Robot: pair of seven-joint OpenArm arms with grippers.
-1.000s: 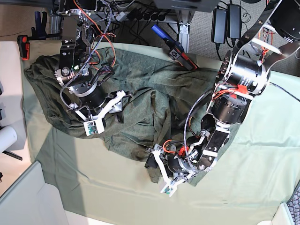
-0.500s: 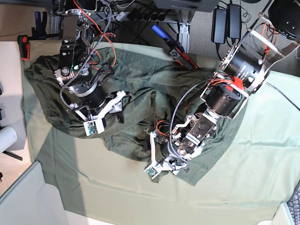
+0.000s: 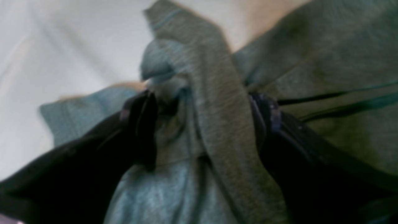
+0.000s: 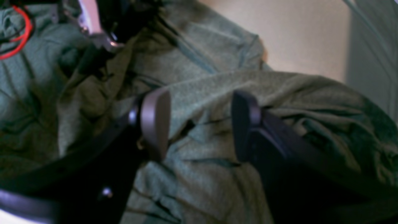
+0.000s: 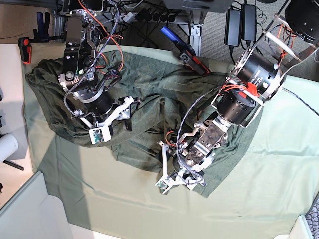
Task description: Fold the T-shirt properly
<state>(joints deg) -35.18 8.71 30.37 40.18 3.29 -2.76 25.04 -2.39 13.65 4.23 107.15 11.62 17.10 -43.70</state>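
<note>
T-shirt (image 5: 149, 107), crumpled across the table cloth's (image 5: 279, 179) far-left half, now has the left gripper (image 3: 202, 124) shifted leftward along its near hem, jaws wide around a raised fabric ridge, while the right gripper (image 4: 199, 124), partly open, stays straddling a fold near the left edge, cables trailing behind.

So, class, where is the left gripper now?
In the base view the left gripper sits lower centre-right, at the T-shirt's near edge on the table cloth.
</note>
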